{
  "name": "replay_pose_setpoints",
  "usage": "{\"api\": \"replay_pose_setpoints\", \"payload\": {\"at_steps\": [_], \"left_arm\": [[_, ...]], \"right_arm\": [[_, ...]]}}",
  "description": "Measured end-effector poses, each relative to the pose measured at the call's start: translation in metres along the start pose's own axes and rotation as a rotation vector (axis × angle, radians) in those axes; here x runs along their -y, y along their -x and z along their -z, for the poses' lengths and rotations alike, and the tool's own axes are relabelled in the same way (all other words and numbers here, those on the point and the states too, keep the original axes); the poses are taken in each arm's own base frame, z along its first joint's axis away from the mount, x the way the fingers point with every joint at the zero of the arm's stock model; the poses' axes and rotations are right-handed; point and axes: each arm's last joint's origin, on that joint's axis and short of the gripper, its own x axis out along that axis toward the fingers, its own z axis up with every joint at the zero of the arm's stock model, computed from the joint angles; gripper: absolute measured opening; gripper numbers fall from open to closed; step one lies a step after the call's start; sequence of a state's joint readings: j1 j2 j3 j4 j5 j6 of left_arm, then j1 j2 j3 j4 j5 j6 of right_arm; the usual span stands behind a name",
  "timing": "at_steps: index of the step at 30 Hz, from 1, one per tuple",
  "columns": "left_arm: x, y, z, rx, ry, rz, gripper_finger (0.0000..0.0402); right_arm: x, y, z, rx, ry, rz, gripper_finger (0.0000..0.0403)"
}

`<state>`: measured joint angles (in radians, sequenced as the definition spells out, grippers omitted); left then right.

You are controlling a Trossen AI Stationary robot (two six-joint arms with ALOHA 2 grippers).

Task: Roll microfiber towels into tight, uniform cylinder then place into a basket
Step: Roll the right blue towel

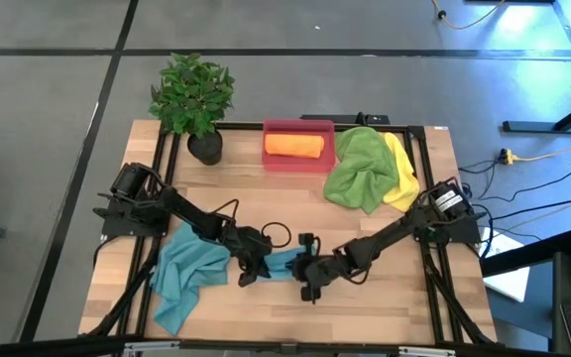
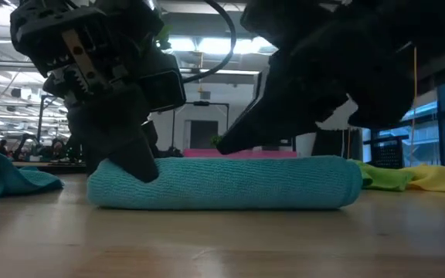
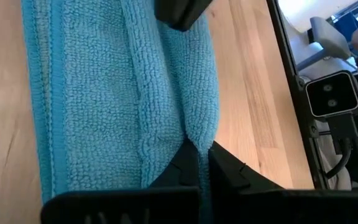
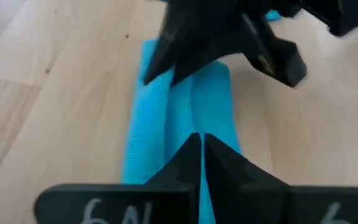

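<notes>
While the rolled teal microfiber towel [image 1: 284,264] lies near the table's front, long axis nine to three, I have the left gripper [image 1: 249,273] pinched on its nine o'clock end, the right gripper [image 1: 307,281] nearly closed above its middle; red-pink plastic basket [image 1: 299,159] waits at twelve.

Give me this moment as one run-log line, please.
left gripper: shut on teal roll | right gripper: nearly shut above its middle | basket: holds orange towel | phase: gripping roll
</notes>
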<state>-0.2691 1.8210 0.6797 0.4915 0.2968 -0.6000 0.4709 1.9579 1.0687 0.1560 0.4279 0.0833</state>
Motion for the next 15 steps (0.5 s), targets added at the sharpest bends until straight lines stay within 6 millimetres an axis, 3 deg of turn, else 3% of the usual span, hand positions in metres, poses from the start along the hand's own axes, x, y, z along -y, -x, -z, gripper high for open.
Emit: {"api": "replay_pose_setpoints", "payload": {"at_steps": [7, 15], "left_arm": [[-0.002, -0.001, 0.003, -0.013, 0.003, -0.02, 0.0], [-0.003, -0.001, 0.003, -0.007, 0.005, -0.025, 0.0]], "right_arm": [[-0.013, 0.006, -0.004, 0.035, 0.049, -0.15, 0.0004], [0.002, -0.002, -0.001, 0.001, 0.024, -0.079, 0.0006]]}}
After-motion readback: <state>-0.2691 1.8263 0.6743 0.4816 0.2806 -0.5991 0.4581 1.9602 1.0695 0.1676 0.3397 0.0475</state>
